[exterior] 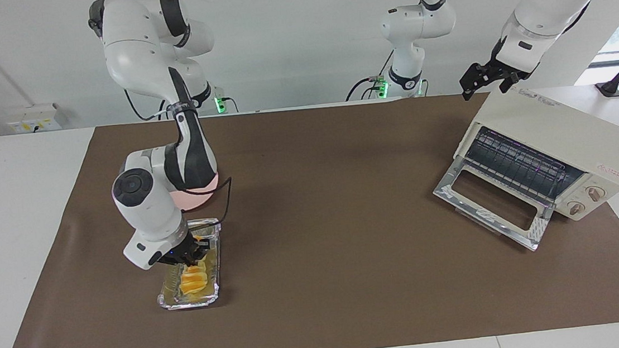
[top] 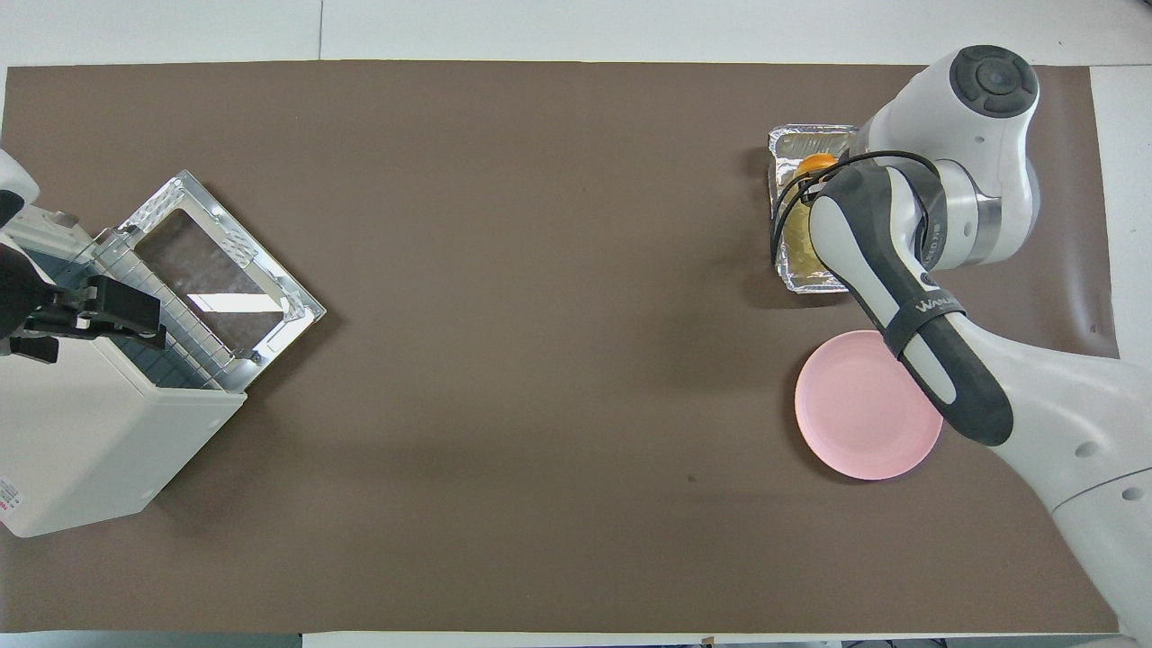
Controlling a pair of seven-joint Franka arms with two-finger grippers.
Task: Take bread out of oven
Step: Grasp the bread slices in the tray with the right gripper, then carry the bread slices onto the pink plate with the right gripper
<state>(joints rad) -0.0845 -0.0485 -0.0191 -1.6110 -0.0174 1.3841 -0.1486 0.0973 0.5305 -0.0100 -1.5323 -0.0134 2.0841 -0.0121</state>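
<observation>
The right gripper's [exterior: 192,255] fingers are pinched onto the bread [exterior: 191,279], one end gripped while the loaf slants down into the foil tray [exterior: 167,300]. The tray sits on the surface [exterior: 322,195] at the right arm's end, farther from the robots than the pink plate [top: 855,418]. The left gripper [exterior: 474,84] waits over the oven [exterior: 553,141] with fingers spread wide, holding nothing; the oven's door [exterior: 488,203] hangs open.

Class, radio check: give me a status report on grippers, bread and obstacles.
Right gripper shut on bread over foil tray. Left gripper open, waiting above oven. Oven door down, rack bare. Nothing in the way.
</observation>
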